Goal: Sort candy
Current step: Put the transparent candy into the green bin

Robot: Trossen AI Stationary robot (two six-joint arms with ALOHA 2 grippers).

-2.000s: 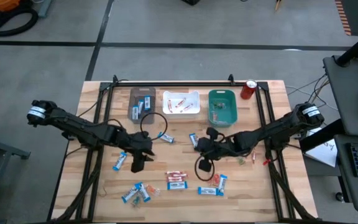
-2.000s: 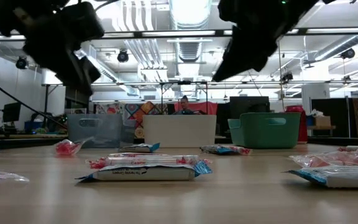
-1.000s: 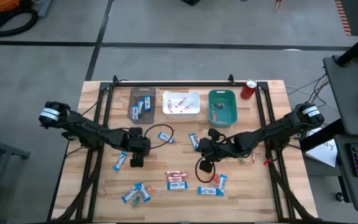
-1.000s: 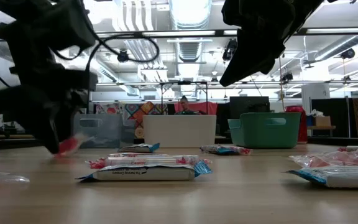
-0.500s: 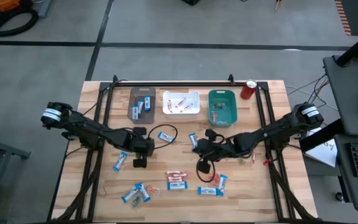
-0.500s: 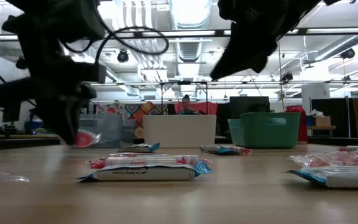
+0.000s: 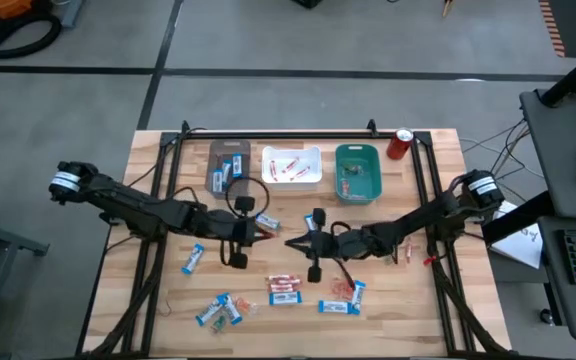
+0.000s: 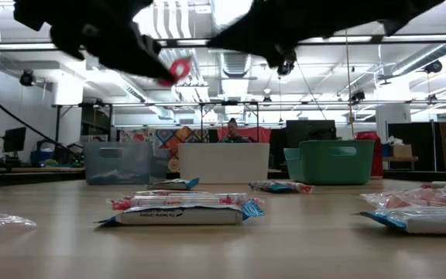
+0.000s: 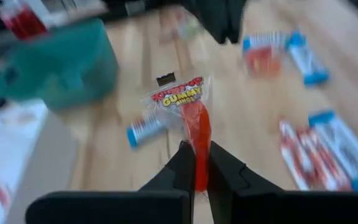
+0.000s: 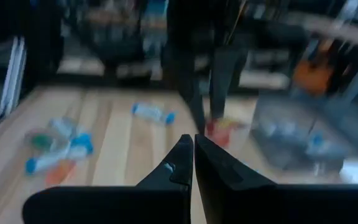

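My left gripper [image 7: 259, 229] hangs above the table's middle, shut on a small clear packet with a red gummy inside [image 9: 196, 118]; the low view shows that sweet [image 8: 178, 71] well above the wood. My right gripper [image 7: 291, 241] is shut and empty, close to the right of the left one and pointing at it. Blue-and-white bars [image 7: 193, 259] and red-and-white bars [image 7: 284, 285] lie flat on the table. Across the far side stand a grey bin [image 7: 227, 166], a white bin [image 7: 291, 166] and a teal bin [image 7: 358, 172]. My left gripper pinches the gummy packet between its two fingers at the red end nearest the wrist [image 9: 197, 165]. The fingers come from the table's left. The printed end of the packet [image 9: 182, 94] sticks out past the fingertips, and the whole packet is lifted clear of the table.
A red can [image 7: 400, 143] stands at the far right corner beside the teal bin. More bars lie near the near edge [image 7: 218, 310] and right of centre [image 7: 339, 306]. The two grippers are close together over the middle. A person sits in the room beyond the table [image 8: 228, 130].
My left gripper was down at the table on the red sweet; it has risen and moved toward the right and far side, lifting the sweet clear. My right gripper has reached toward the table's left, closing in on the left gripper.
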